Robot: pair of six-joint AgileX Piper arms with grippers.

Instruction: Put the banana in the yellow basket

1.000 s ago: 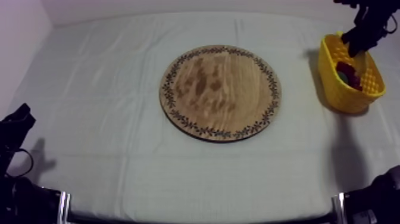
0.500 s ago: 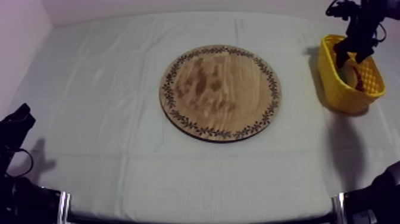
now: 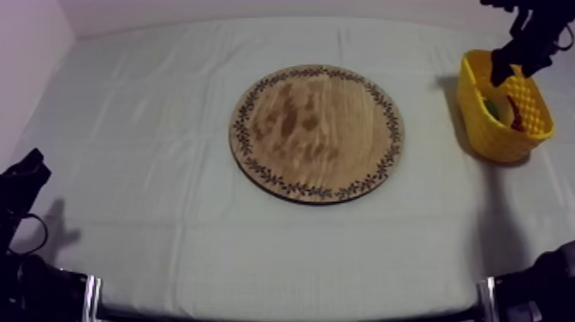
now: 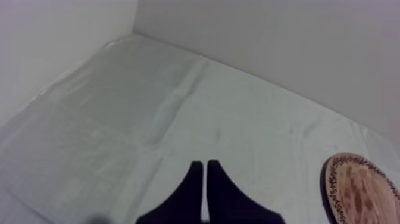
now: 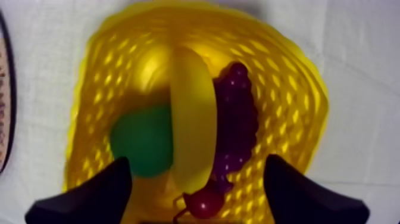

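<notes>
The banana (image 5: 193, 125) lies in the yellow basket (image 5: 286, 77), between a green pear (image 5: 143, 140) and a bunch of grapes (image 5: 238, 119). A small red fruit (image 5: 205, 205) sits at its near end. My right gripper (image 5: 196, 161) hangs open just above the basket (image 3: 500, 111), its fingers (image 5: 83, 199) wide apart with nothing held. In the top view the right gripper (image 3: 516, 62) is over the basket's far rim. The wooden board (image 3: 317, 133) at mid-table is bare. My left gripper (image 4: 204, 176) rests shut, low at the table's left.
The left arm (image 3: 21, 184) sits at the lower left edge, far from the board. The board's rim (image 4: 360, 190) shows beyond the left gripper. Open cloth surrounds the board, and the basket stands near the table's right edge.
My right gripper dipped into the basket half a second ago and has since risen a little. The banana now lies free in the basket. The left arm has not moved.
</notes>
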